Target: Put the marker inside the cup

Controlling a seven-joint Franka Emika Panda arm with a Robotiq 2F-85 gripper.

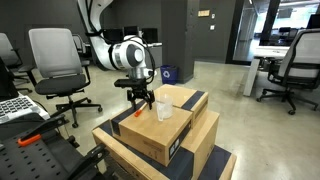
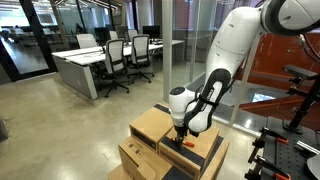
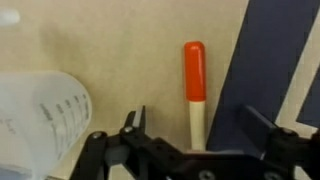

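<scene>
Marker (image 3: 194, 95), orange-capped, is seen lying flat on the desk (image 3: 120, 50), which is the top of a cardboard box. Its cap is pointed toward 12 o'clock in the wrist view. The gripper (image 3: 193, 128) is held released low over it, with one finger (image 3: 135, 125) at 9 o'clock of the marker's body and the other at 3 o'clock, neither touching it. The translucent cup (image 3: 40, 110) is found at 9 o'clock of the marker, near but apart. A dark band (image 3: 270, 60) is seen at 3 o'clock.
</scene>
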